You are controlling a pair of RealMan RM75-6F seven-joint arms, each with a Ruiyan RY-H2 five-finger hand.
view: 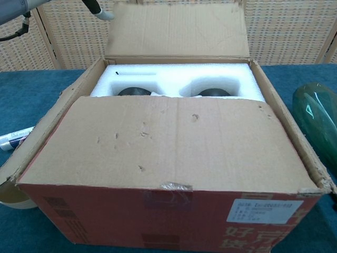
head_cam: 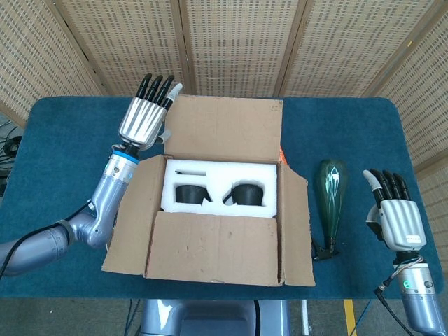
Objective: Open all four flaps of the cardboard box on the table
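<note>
Cardboard box sits centre of the table, lower-middle of the head view. Far flap stands raised at upper centre; both side flaps are splayed out. Near flap lies flat over the front half of the opening, hiding part of the white foam insert. Judgement: three flaps open, near flap remaining.

Step in hand: pushing the far flap back. To do it well, press at the flap's free top edge, not near the crease, and carry it past vertical so it cannot fall shut.

Left hand, upper left of frame: back of hand to camera, fingers straight and close together, pointing up-frame, holding nothing, at the flap's left edge; contact cannot be confirmed.

Right hand, lower right: flat, fingers extended, empty, well apart from the box, right of the green glass bottle.
</note>
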